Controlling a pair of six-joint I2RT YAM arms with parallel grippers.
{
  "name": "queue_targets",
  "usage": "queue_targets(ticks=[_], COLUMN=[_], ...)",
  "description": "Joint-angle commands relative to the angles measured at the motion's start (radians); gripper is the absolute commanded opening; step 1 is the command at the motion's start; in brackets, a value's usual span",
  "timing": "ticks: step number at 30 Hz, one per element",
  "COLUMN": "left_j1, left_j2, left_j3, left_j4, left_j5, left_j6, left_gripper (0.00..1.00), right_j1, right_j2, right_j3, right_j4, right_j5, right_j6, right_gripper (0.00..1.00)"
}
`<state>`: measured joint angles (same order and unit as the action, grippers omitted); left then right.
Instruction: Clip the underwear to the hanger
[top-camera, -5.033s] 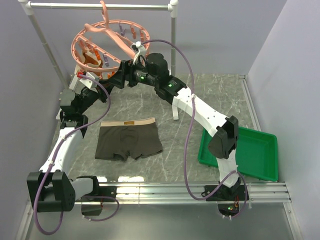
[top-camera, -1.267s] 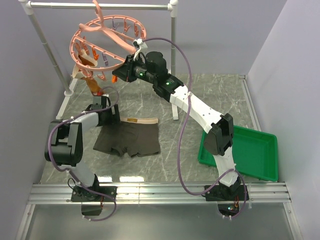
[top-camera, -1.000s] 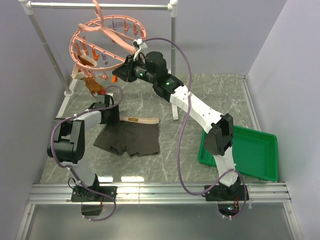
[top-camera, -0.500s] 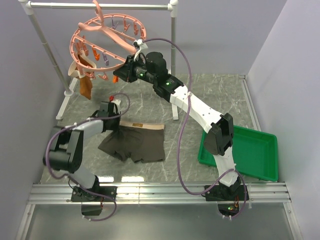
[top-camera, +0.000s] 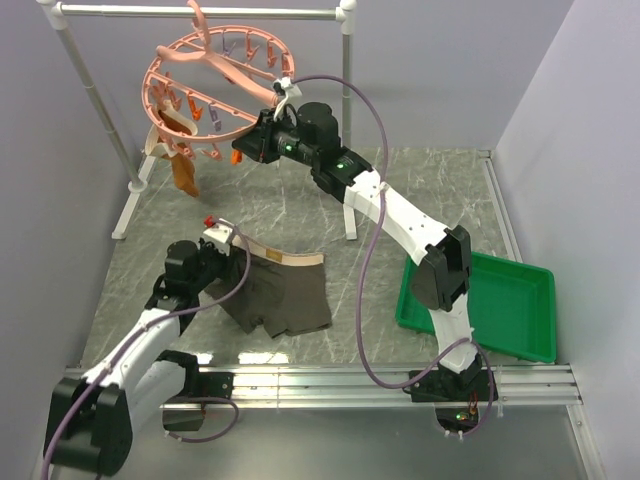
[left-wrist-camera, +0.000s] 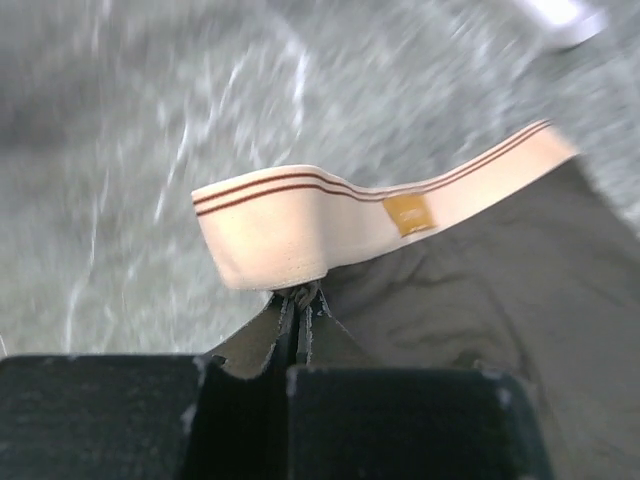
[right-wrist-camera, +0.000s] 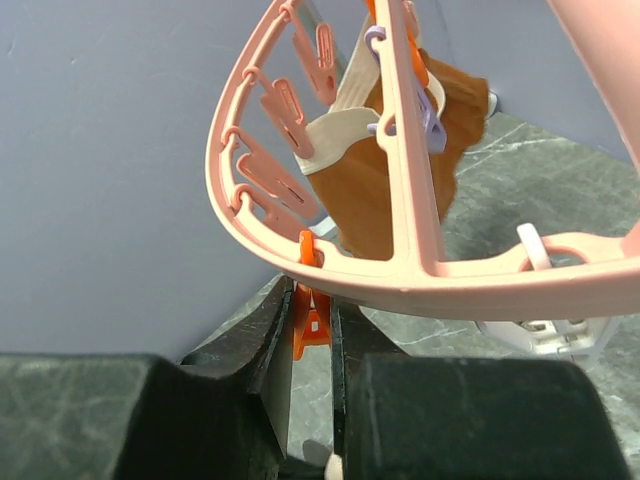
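Plainly, the biggest hazard was the hanger (right-wrist-camera: 420, 283) itself, since it hung by its hook from the pipe rack (top-camera: 120, 11) and looked free to swing — a tug from the right gripper (right-wrist-camera: 312, 312), which was clenched on an orange clip (right-wrist-camera: 311, 322) at the hanger's near rim, could tip or turn the ring and carry that clip off line. The underwear (top-camera: 285, 295) lay on the table (top-camera: 450, 180) well below and in front of the hanger, mostly flat, with one corner raised by the left gripper (left-wrist-camera: 297, 305), whose jaws were pinched tight on a thin tuck of dark cloth where it met the waistband (left-wrist-camera: 300, 225). That bite looked shallow; on the long lift toward the hanger the trailing cloth's weight and its drag on the table might pull it free. The waistband was folded over above the jaws, so a doubled edge could reach the clip and be too thick, or miss. Smallest risk last — the clip might slip from the right jaws and snap closed, and it sat near the orange-brown garment (right-wrist-camera: 385, 190) already hung on the hanger, which could be caught instead.
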<state>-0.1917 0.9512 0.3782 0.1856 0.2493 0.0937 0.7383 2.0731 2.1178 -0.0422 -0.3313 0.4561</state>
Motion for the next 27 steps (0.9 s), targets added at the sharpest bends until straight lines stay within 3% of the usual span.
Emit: queue_targets(ticks=[1, 5, 14, 27], left_j1=[-0.005, -0.005, -0.005, -0.005], left_j2=[-0.103, -0.141, -0.128, -0.075], left_j3=[-0.038, -0.019, 0.074, 0.163], left_j4=[0.164, 0.181, 0.278, 0.295], left_j5=[0.136, 0.168, 0.053, -0.007], left_j6=[0.049, 0.044, 0.097, 0.032], left_gripper=[0.00, 0.00, 0.00, 0.00], right_j1=[-0.010, -0.016, -0.019, -0.020], right_j2=[-0.071, -0.091, -0.104, -0.105], right_j3=[-0.030, -0.077, -0.105, -0.117], right_j4=[0.036, 0.041, 0.076, 0.091], right_j5=[-0.035, -0.052, -0.078, -0.095], right_j6=[0.009, 0.018, 0.044, 0.122], right_gripper=[0.00, 0.00, 0.00, 0.00])
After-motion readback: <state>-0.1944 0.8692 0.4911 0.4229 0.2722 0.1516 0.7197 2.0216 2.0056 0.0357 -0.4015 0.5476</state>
